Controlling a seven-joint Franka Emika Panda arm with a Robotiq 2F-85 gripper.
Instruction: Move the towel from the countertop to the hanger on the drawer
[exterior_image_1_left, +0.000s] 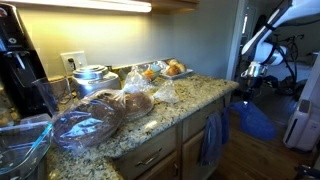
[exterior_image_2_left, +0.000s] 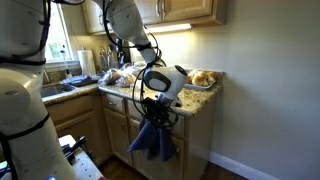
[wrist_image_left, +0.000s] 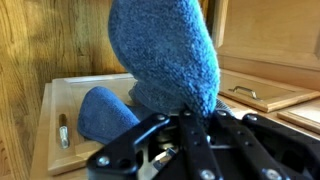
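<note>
Right of centre in an exterior view, grips the blue towel in the gripper, out past the end of the countertop. Lets the cloth dangle below, part of it running left to the cabinet front. Shows that part draped on the cabinet front further left, just under the counter edge; cannot tell its support.

Middle of the frame in an exterior view, puts the gripper just in front of the cabinets, below the counter lip, with the towel bunched and hanging from it toward the lower doors. Hides the hanger behind arm and cloth.

Top centre of the wrist view, sees the towel as a thick blue fold standing out of the gripper, fingers clenched on it along the bottom edge. Leaves a blue lump at lower left against a wooden panel, possibly that same draped part, beside a small metal handle. Catches a drawer pull at right.

Looks past the carry and into the draping. To do it well:
- Lift enough to clear the hanger with the dangling tail.
- Bring the fold across it with cloth on both sides.
- Release only with the weight on the hanger.
- Keep the clamp firm meanwhile.
- Avoid a lopsided drape, likely to slide off.
</note>
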